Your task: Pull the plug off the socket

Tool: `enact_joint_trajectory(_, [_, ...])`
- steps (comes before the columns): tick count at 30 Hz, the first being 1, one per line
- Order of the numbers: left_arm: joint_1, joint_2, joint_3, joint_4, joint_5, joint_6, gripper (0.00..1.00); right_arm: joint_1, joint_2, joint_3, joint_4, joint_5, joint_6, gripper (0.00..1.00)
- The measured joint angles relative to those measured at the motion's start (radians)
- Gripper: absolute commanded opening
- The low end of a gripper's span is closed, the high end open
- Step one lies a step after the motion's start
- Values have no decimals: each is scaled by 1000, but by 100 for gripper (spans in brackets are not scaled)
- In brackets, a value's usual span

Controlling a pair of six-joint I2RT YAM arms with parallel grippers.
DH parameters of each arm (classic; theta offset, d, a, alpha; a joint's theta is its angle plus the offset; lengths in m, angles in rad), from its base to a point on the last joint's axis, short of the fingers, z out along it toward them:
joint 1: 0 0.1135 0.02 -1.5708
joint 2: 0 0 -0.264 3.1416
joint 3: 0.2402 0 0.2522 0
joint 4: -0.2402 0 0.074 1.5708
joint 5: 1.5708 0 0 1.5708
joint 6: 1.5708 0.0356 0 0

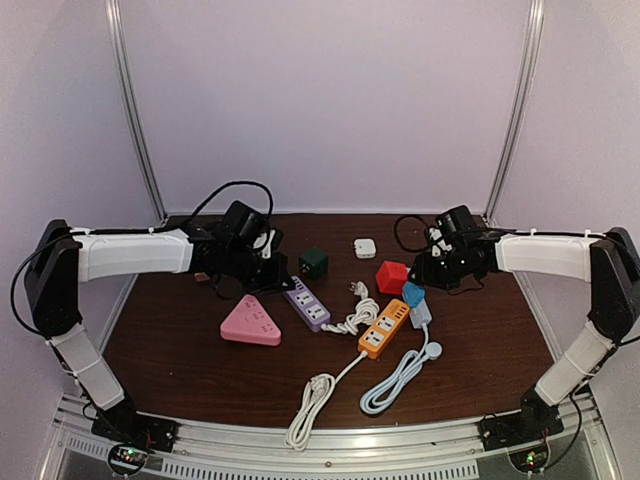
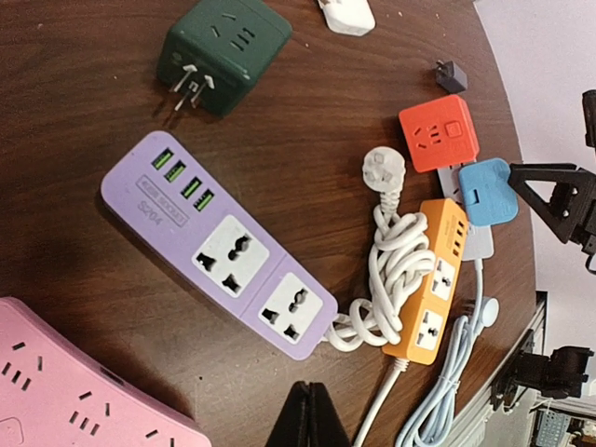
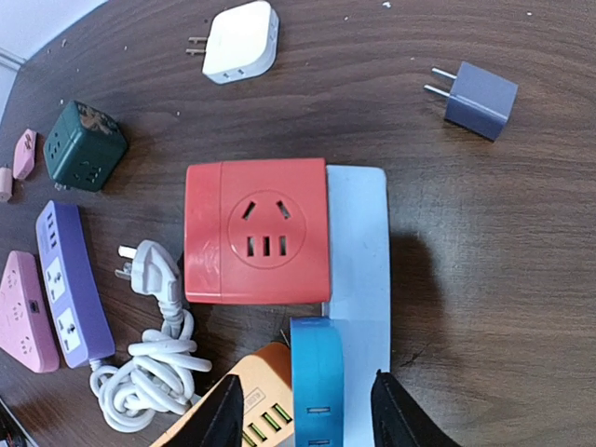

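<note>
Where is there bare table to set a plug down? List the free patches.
Bare wood: the near-left table corner, bordered by the pink strip and the white cord; also the right side, past the pale blue cord. Crowded: the centre, from purple strip to orange strip.

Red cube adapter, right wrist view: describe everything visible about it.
The red cube adapter looks like smooth matte plastic, squarish with rounded corners and a seam near its left edge. The face toward the camera has a round recess with two slanted slots above three short upright ones, all empty. Its right side sits against a pale power strip, apparently plugged in, on the dark wooden table. A blue adapter sits below on the same strip; contact between them is unclear.
</note>
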Motion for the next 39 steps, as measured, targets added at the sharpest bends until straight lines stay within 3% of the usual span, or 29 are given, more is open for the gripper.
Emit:
enact_joint_trajectory(5, [-32,65,28,6,21,1,2,36,29,10,-19,18,-10,39])
enact_joint_trajectory(18, [-115,202,138,36,71,6,2,118,47,50,-66,101,-10,7])
enact_joint_trajectory(39, [-174,317,276,42,126,9,2,177,-55,63,-136,153,20,3])
